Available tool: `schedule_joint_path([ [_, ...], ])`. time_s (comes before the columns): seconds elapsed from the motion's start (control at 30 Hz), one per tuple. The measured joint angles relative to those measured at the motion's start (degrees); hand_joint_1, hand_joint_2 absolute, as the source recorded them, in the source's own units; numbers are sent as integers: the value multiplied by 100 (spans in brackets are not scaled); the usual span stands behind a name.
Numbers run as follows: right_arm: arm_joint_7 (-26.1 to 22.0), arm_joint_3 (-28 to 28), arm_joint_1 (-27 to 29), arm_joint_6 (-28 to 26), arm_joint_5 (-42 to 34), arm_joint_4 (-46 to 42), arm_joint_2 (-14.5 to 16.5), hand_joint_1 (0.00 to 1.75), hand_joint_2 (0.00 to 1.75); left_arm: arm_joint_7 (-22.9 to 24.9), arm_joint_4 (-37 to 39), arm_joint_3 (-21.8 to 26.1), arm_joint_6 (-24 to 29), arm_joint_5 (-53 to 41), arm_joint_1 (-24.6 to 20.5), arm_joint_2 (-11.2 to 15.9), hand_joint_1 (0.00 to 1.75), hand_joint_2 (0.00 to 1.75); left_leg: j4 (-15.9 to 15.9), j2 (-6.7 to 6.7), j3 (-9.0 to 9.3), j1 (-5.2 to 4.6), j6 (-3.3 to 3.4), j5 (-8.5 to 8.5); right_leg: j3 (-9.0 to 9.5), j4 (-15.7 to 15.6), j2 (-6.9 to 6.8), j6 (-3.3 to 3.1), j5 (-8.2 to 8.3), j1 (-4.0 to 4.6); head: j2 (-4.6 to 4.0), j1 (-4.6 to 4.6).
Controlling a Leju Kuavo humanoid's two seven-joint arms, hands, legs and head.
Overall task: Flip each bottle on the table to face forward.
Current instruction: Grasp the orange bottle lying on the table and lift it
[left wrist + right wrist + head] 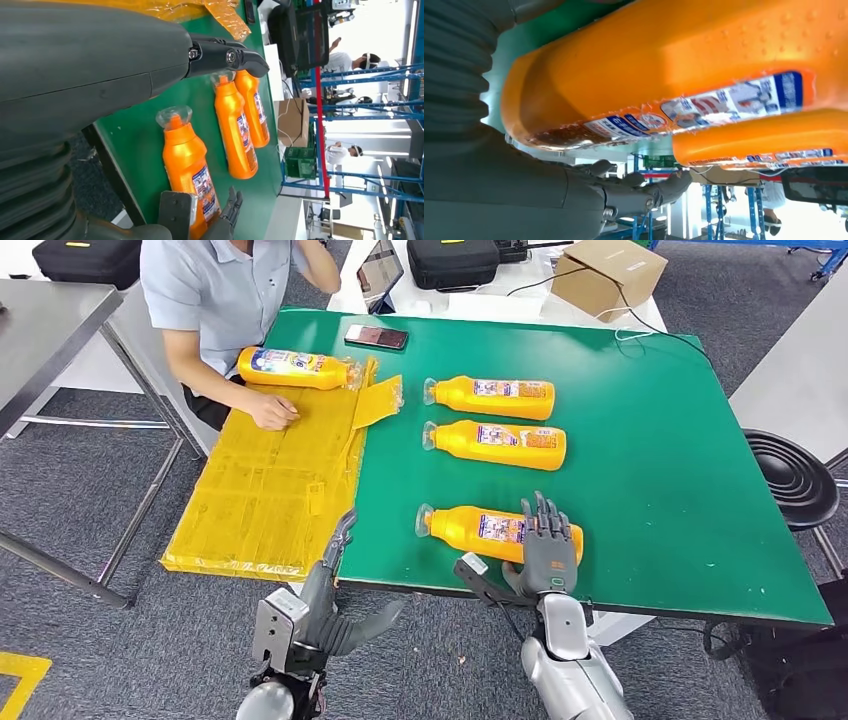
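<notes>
A: Where are the bottles, and which way do they point?

B: Three orange bottles lie on their sides on the green table (680,490), long axes running 3-to-9 in the head view, clear caps toward 9 o'clock, bases toward 3. The far bottle (492,397) and middle bottle (497,444) are stacked in a column, near each other but apart. The near bottle (480,529) sits at 6 o'clock from them, close to the table's front edge. All three show a label patch on top.

A: And the fourth?

B: The fourth bottle (295,368) is at about 10 o'clock from the rest, on the yellow cardboard sheet (260,500). Same 3-to-9 axis, but its cap points toward 3. A person's hand (270,412) rests on the sheet just beside it.

A: Right hand?

B: The right hand (547,545) lies over the base end of the near bottle, fingers extended and slightly spread across the top, just above it, not touching. The thumb is over the table, at the bottle's near side. Not a closed grasp as far as I can tell. The right wrist view shows that bottle's base and label up close.

A: Left hand?

B: The left hand (335,615) is below the front edge, at 7 o'clock from the near bottle, fingers apart, holding nothing.

A: Anything else?

B: A phone (376,336) at the far edge, and a cardboard box (608,275) at 1 o'clock.
</notes>
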Motion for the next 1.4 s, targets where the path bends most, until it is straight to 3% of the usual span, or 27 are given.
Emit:
schedule_joint_path([
  [0.17,34,74,76,200,-168,-163,-33,0,175,51,-55,56,-44,-40,36,-4,0,175,0,1,5,0,1,1,5,0,1,0,1,0,0,0],
  [0.37,-248,62,-83,253,-705,106,-60,0,175,85,-42,88,-130,-28,-14,-26,0,175,0,5,22,0,0,0,16,-1,2,0,2,0,0,0],
  [0.4,-283,57,-133,267,-777,197,-62,11,175,91,-31,91,-146,-17,-34,-33,0,175,0,6,28,0,0,-1,21,-2,3,0,2,0,0,0],
  [0.5,-346,47,-284,310,-905,472,-64,119,175,101,8,95,-185,3,-95,-43,0,175,0,14,52,0,-1,-5,41,-4,5,-2,1,1,0,0],
  [0.53,-354,47,-327,327,-920,555,-65,147,175,102,19,96,-191,3,-112,-46,0,175,0,18,59,0,-1,-6,47,-4,5,-2,0,1,0,0],
  [0.6,-327,46,-415,377,-931,722,-68,160,175,103,43,96,-197,9,-142,-50,0,175,-1,25,71,1,-1,-7,55,-5,6,-4,0,2,0,0],
  [0.7,-235,33,-537,444,-938,950,-90,168,175,112,84,96,-200,31,-188,-51,0,175,-1,28,93,1,-1,-11,48,-8,7,-8,-4,3,0,1],
  [0.83,-64,-21,-675,463,-938,1207,-161,160,175,138,119,96,-200,89,-221,-51,0,175,-2,25,116,0,7,-18,47,-14,6,-11,-12,2,0,2],
  [1.03,22,-68,-831,521,-942,1523,-258,172,175,246,245,100,-230,300,-280,-51,0,175,-2,16,141,1,16,-22,82,-32,5,-9,-15,3,0,2],
  [1.4,-1274,-554,-914,735,-1962,1684,-277,173,175,150,363,101,-258,557,-387,-47,0,175,-6,24,208,3,33,-42,169,-75,7,10,-29,5,0,3],
])
